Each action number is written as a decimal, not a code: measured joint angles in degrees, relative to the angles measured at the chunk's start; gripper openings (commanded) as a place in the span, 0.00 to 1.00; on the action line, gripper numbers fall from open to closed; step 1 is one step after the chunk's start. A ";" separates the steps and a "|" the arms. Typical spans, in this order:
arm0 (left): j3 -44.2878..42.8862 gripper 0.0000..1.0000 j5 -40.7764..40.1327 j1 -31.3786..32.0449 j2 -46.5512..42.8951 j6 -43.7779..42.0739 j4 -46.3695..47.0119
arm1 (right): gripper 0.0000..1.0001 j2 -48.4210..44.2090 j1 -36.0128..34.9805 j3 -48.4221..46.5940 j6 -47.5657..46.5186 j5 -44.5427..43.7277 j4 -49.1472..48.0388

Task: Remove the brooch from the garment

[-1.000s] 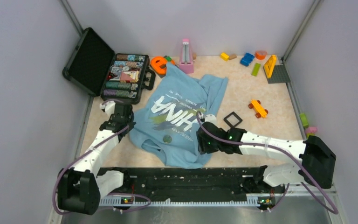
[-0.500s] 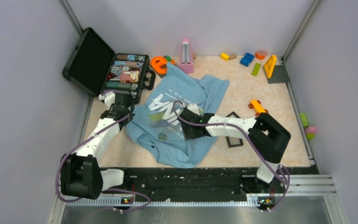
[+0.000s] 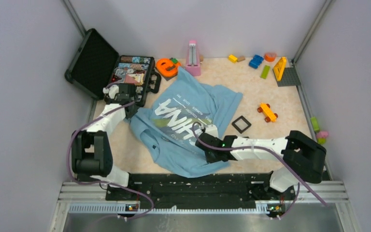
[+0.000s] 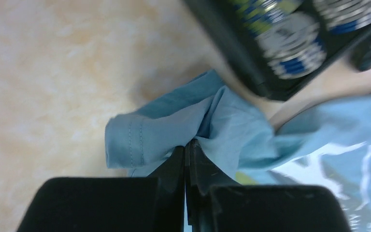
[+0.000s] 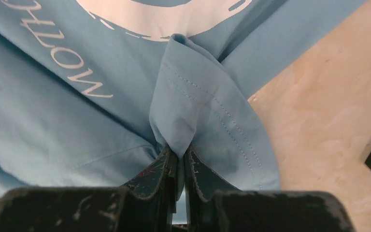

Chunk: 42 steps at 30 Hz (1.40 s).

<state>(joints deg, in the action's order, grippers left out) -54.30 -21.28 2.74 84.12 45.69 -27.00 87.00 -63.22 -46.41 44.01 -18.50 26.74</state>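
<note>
We hold the light blue cotton T-shirt pinched: left hand on far-left hem, right hand on near hem, presumably spreading it; brooch unseen.

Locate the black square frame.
In the top view, the black square frame lies on the table right of centre, just beyond the right edge of the shirt and near-left of the orange toy car.
</note>
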 measured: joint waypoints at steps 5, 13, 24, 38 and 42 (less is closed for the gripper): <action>-10.49 0.07 3.67 0.33 8.22 -1.90 0.44 | 0.53 -4.31 -1.16 1.97 1.29 2.49 -0.07; -7.13 0.38 4.76 0.63 3.02 -7.74 -1.46 | 0.54 -11.34 2.03 -1.46 -6.60 4.44 -1.53; 3.74 0.33 9.22 13.22 -18.84 -9.57 -6.03 | 0.48 5.35 4.50 -19.23 -28.06 16.20 -11.96; 18.40 0.27 25.35 8.92 -28.59 -6.84 -5.18 | 0.46 25.16 3.37 -31.36 -34.86 21.14 -16.63; 19.26 0.25 27.65 8.92 -28.92 -6.64 -4.48 | 0.35 27.52 2.99 -32.50 -35.04 20.22 -17.38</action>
<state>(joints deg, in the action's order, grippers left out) -35.05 6.37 11.66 55.20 39.05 -31.48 114.52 -60.23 -78.91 8.97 1.72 9.37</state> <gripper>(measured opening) 0.261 0.412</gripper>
